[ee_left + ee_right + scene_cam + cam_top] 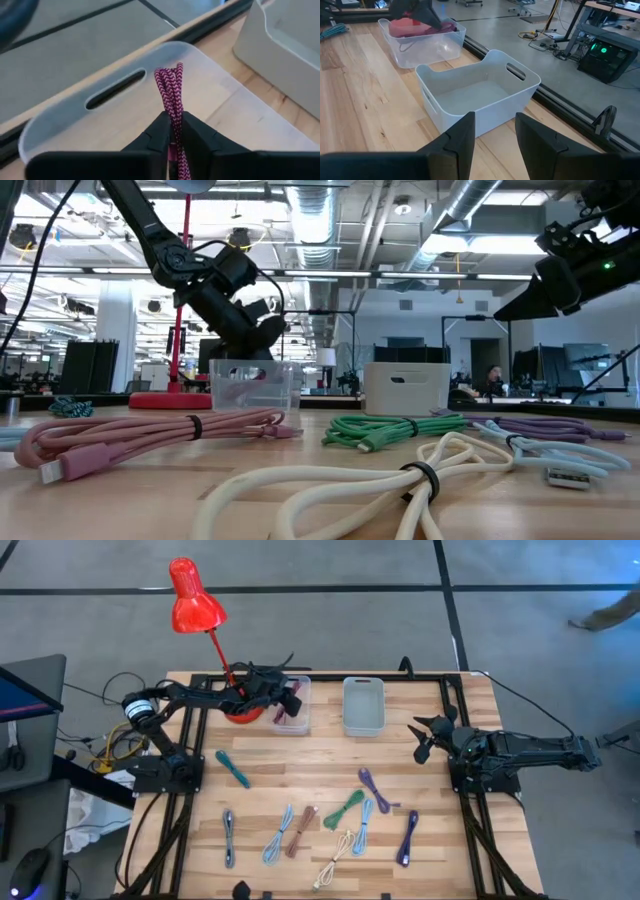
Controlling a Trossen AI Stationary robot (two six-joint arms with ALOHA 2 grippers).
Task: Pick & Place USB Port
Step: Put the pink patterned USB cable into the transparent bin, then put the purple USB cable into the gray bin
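Left gripper [172, 132] pinching a magenta braided cable [171, 90] over the clear bin [75, 120].
The cable's looped end sticks out past the fingertips, above the bin's floor near its slotted handle wall. Beside the clear bin stands the empty grey bin [480, 100]. The right gripper [492, 137] hovers just beyond the grey bin, fingers spread, holding nothing.
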